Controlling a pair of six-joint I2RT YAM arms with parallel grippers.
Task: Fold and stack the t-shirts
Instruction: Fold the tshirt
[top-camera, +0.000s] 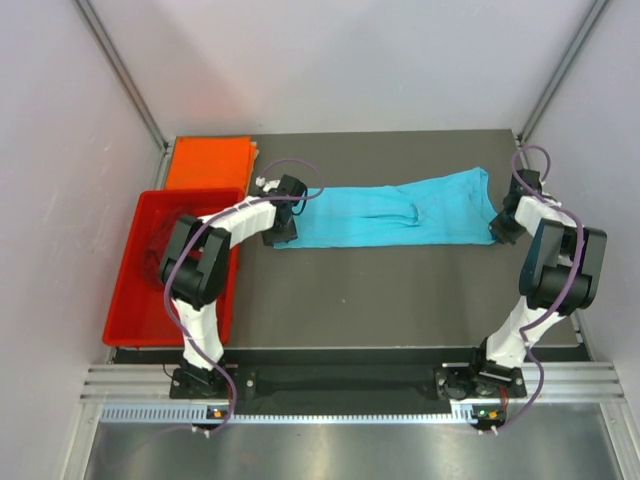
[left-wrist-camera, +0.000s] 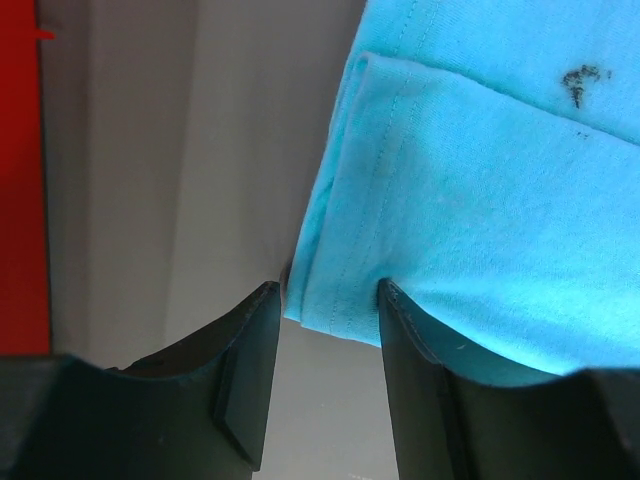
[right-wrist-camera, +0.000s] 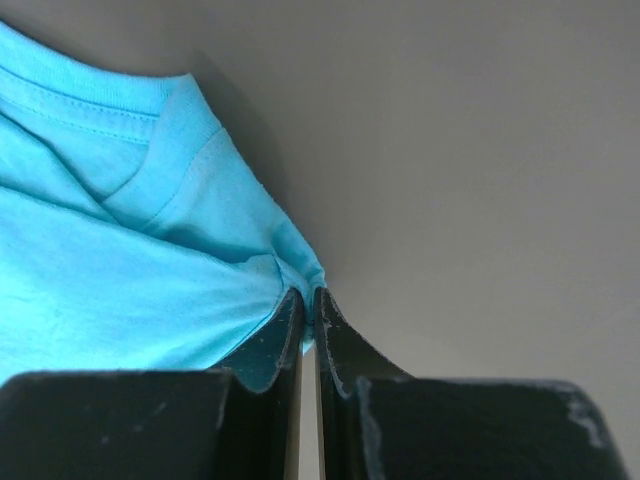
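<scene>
From above, a turquoise t-shirt (top-camera: 400, 212) is seen stretched in a long band to the right of a red tray (top-camera: 125, 290). An orange t-shirt (top-camera: 208, 163) is laid folded just behind the tray.

At the left wrist, the left gripper (left-wrist-camera: 328, 295) is held apart, with the shirt's tray-side hem corner between its fingers.

At the right wrist, the right gripper (right-wrist-camera: 308, 300) is clamped on the shirt's end farthest from the tray.

Shirt (right-wrist-camera: 120, 250) corner hidden in right gripper (right-wrist-camera: 308, 300)
</scene>
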